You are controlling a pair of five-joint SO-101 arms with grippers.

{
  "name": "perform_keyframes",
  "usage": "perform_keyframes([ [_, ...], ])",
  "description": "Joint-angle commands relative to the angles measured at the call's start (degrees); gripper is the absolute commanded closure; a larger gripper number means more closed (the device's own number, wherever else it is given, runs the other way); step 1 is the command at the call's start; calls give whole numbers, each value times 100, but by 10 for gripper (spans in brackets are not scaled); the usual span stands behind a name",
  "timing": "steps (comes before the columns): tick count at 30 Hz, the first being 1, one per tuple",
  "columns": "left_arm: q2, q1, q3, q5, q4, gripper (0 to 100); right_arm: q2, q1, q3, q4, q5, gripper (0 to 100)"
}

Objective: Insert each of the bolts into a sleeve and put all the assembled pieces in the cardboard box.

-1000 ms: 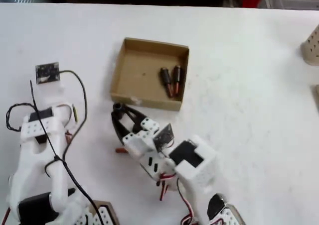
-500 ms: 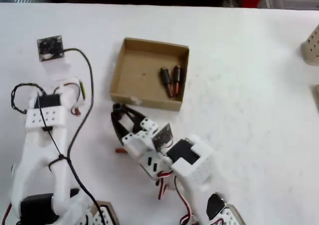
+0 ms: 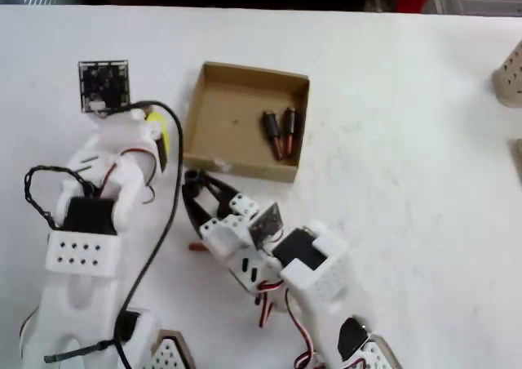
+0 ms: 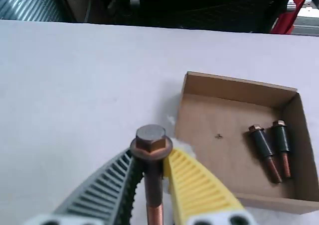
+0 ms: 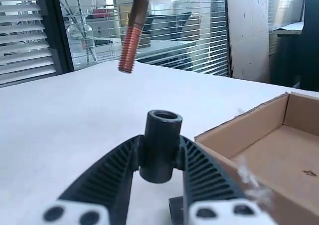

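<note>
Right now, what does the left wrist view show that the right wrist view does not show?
The left wrist view adds the two assembled bolt-and-sleeve pieces lying in the brown cardboard box. The right wrist view adds the black right end effector shut on an upright black cylindrical sleeve. Both share the copper-coloured hex-head bolt held by the yellow-and-grey left end effector, that box and the white table.

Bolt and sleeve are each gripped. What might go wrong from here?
The bolt in the left pincer hangs tilted and off to one side of the sleeve, so lowering it may strike the rim. The right pincer holds the sleeve by its lower part; a sideways knock might tip it. The cardboard box stands close by and might get nudged.
</note>
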Motion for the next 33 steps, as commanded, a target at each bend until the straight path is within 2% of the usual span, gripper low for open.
perform_keyframes([
  [1, -224, 338, 167, 53, -563, 978, -48, -40, -18, -119, 79, 981],
  [7, -233, 620, 1301, 62, -2189, 979, -48, -40, -18, -119, 79, 981],
  [10, -259, 593, 1609, 220, -2716, 979, -48, -40, -18, -119, 79, 981],
  [14, -848, 620, 1820, 791, -2804, 979, -48, -40, -26, -119, 79, 981],
  [20, -2079, 892, 2514, 835, -2848, 979, -48, -40, -44, 31, 79, 981],
  [22, -2369, 1033, 2804, 782, -2848, 979, -48, -40, -44, 31, 79, 981],
  [26, -2686, 1165, 3121, 158, -2848, 979, -48, -40, -44, 31, 79, 981],
  [33, -2721, 1130, 3305, 105, -2848, 979, -48, -40, -44, 31, 79, 981],
])
